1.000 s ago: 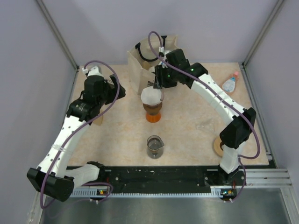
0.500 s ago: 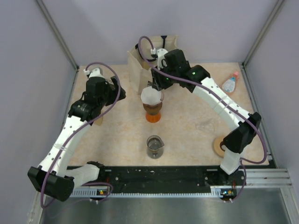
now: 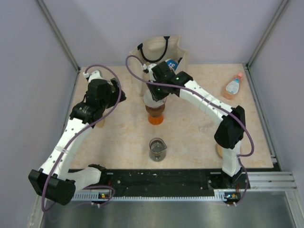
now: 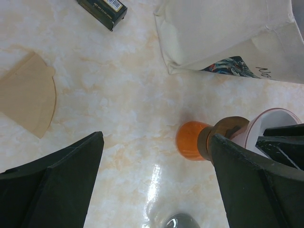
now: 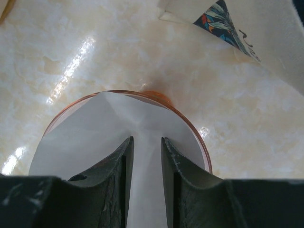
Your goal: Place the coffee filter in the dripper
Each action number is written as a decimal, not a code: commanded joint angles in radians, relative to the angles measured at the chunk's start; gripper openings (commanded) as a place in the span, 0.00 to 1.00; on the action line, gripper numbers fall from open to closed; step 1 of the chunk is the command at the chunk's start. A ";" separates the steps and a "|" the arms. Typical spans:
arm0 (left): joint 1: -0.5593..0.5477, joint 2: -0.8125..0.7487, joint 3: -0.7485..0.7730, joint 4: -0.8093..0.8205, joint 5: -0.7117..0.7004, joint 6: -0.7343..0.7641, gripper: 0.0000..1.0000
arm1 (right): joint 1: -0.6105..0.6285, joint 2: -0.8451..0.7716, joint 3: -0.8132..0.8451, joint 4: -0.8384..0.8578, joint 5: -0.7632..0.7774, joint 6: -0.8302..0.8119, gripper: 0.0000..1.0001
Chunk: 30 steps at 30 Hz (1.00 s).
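The dripper stands upright on a brown ring and an orange base at mid-table. The white coffee filter lies spread as a cone inside it, filling the rim. My right gripper points down into the filter, its jaws a narrow gap apart with only the paper's surface showing between them. From above, the right gripper covers most of the filter. My left gripper hangs wide open over bare table left of the dripper, holding nothing. The left gripper sits apart from the dripper.
A beige paper bag stands just behind the dripper. A glass beaker stands in front of it. A small bottle lies at the far right. A tan fan-shaped paper and a dark box lie to the left.
The right gripper swung left over the dripper and down into the filter, and its jaws narrowed. The left arm stayed still.
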 commanded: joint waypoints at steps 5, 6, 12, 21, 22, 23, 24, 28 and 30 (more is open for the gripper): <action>0.006 -0.025 0.002 0.026 -0.028 -0.005 0.99 | 0.011 0.039 0.052 -0.005 0.024 0.008 0.29; 0.008 -0.025 0.005 0.025 -0.029 -0.005 0.99 | 0.011 0.042 0.053 -0.010 0.024 0.008 0.29; 0.009 -0.033 0.013 0.023 -0.040 0.002 0.99 | 0.011 0.059 0.050 -0.016 0.021 0.008 0.29; 0.011 -0.045 0.013 0.020 -0.043 0.005 0.99 | 0.013 0.073 0.075 -0.028 0.009 0.004 0.30; 0.012 -0.045 0.013 0.020 -0.043 0.005 0.99 | 0.013 0.073 0.087 -0.030 0.009 0.002 0.30; 0.012 -0.045 0.013 0.020 -0.041 0.005 0.99 | 0.013 0.073 0.096 -0.034 0.007 0.004 0.30; 0.012 -0.045 0.013 0.020 -0.040 0.005 0.99 | 0.013 0.071 0.110 -0.039 0.013 0.001 0.29; 0.012 -0.048 0.015 0.017 -0.040 0.005 0.99 | 0.014 0.056 0.161 -0.048 0.027 -0.005 0.32; 0.012 -0.053 0.015 0.017 -0.038 0.005 0.99 | 0.016 0.047 0.179 -0.049 0.036 -0.006 0.33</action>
